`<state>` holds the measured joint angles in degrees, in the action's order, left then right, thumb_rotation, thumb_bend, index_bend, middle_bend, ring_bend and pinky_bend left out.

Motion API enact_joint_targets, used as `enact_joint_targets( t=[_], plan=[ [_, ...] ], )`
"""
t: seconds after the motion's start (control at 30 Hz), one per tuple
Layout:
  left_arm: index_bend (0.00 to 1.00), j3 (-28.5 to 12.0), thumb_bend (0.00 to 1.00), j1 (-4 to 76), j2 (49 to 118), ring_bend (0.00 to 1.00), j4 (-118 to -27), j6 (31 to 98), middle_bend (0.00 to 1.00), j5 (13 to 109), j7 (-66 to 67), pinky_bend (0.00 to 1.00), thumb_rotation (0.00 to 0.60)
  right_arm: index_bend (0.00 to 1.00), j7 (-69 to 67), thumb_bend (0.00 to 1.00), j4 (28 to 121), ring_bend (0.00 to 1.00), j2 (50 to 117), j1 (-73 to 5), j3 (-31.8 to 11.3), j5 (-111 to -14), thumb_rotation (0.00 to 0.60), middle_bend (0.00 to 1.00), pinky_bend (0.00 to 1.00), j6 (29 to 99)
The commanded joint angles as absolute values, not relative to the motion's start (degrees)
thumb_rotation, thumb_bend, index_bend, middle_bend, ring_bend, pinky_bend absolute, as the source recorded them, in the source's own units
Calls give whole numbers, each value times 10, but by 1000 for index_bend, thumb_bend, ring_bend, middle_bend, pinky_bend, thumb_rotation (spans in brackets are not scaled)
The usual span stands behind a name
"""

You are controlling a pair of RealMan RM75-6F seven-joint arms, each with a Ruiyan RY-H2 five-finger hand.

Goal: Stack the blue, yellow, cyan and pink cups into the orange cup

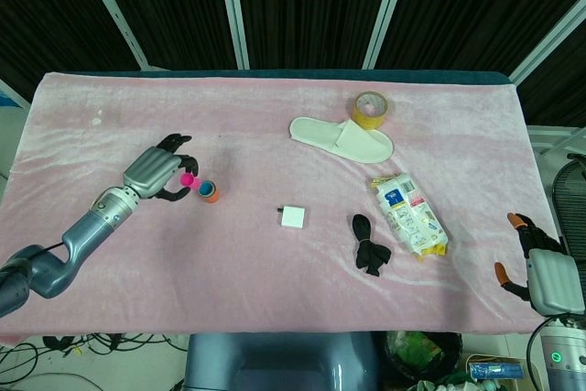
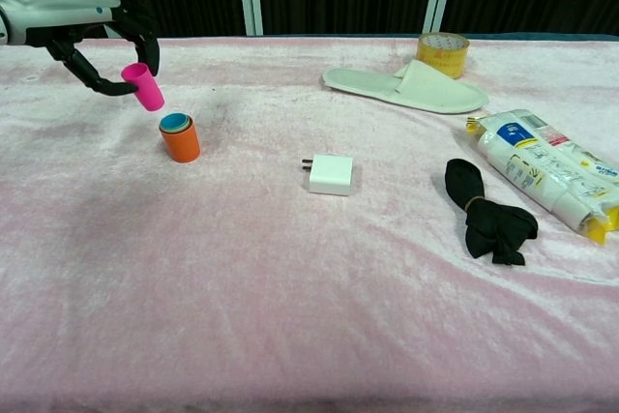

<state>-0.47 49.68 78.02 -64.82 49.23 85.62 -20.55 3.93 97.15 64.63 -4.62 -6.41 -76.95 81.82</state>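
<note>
While the left hand (image 2: 102, 45) pinched the tilted pink cup (image 2: 143, 85) in the air just up-left of the orange cup (image 2: 181, 141), ready to nest it, the right hand (image 1: 540, 263) hung off-table, fingers spread, holding nothing.

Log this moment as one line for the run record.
left hand: holds pink cup, tilted, above-left of orange cup | orange cup: cups nested inside | right hand: idle at table edge | pink: not stacked
</note>
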Motion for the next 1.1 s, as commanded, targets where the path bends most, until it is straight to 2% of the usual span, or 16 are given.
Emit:
enact_joint_targets(
  t=[0.03, 0.6, 1.1],
  plan=[
    [463, -4, 402, 497, 785, 4, -645, 488, 507, 856, -200, 0, 600, 145, 39, 303, 972, 172, 646, -47, -64, -769, 600, 100, 237, 817],
    [463, -12, 401, 506, 847, 4, -581, 499, 505, 878, -230, 0, 600, 145, 38, 303, 972, 172, 645, -47, -63, -771, 600, 100, 237, 816],
    [438, -4, 391, 509, 852, 3, -570, 484, 482, 882, -237, 0, 600, 144, 36, 303, 973, 172, 645, -47, -63, -771, 600, 100, 237, 815]
  ],
)
